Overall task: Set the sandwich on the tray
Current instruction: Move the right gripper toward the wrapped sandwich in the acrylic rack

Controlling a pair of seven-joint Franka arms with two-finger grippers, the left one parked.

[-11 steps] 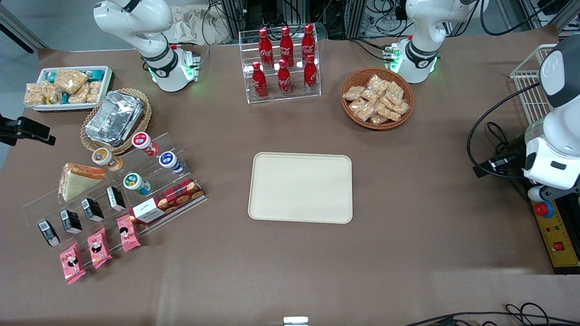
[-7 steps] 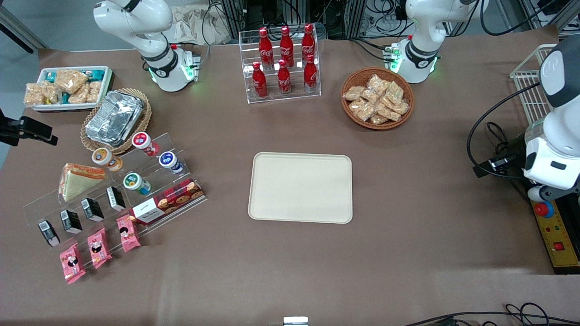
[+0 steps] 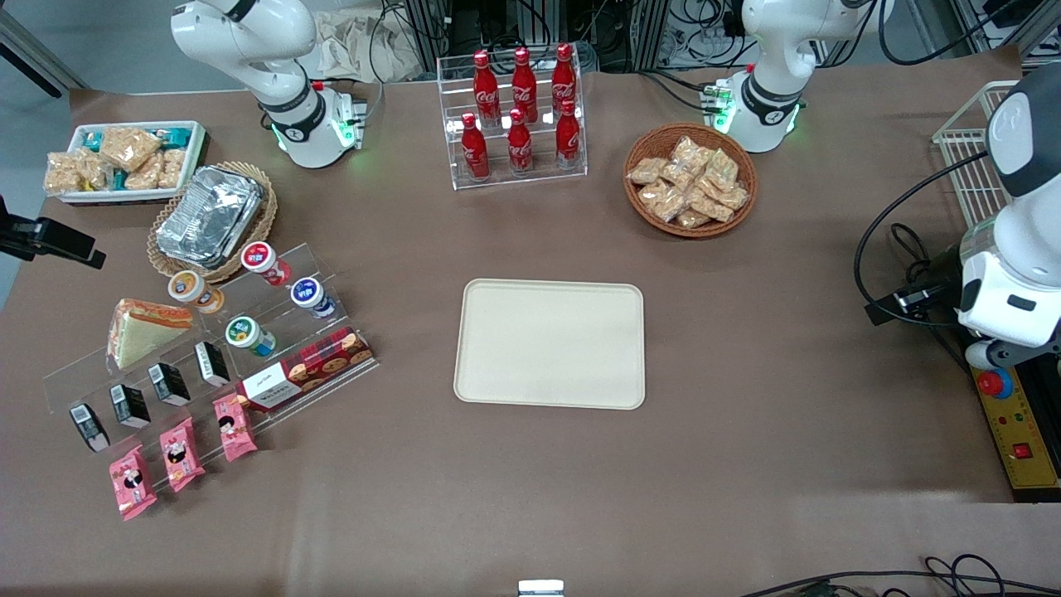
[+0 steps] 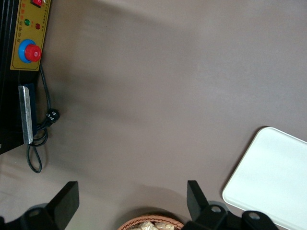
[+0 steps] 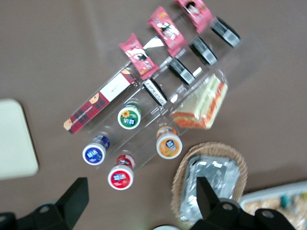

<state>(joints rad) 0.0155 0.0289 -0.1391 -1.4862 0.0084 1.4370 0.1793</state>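
**Sandwich waits on the clear display rack; gripper hovers high above, fingers spread and empty.**

The gripper (image 5: 139, 199) hangs well above the table (image 3: 746, 464), apparently for an overview before descending. From its wrist camera the fingers (image 5: 74, 191) stand wide apart, holding nothing. The sandwich (image 3: 141, 330) leans on the acrylic rack (image 3: 207, 348), near 9 o'clock from the tray (image 3: 550, 344) and well apart from it; in the wrist view the sandwich (image 5: 204, 105) lies about 1 o'clock from the fingers, far below. The tray holds nothing yet.
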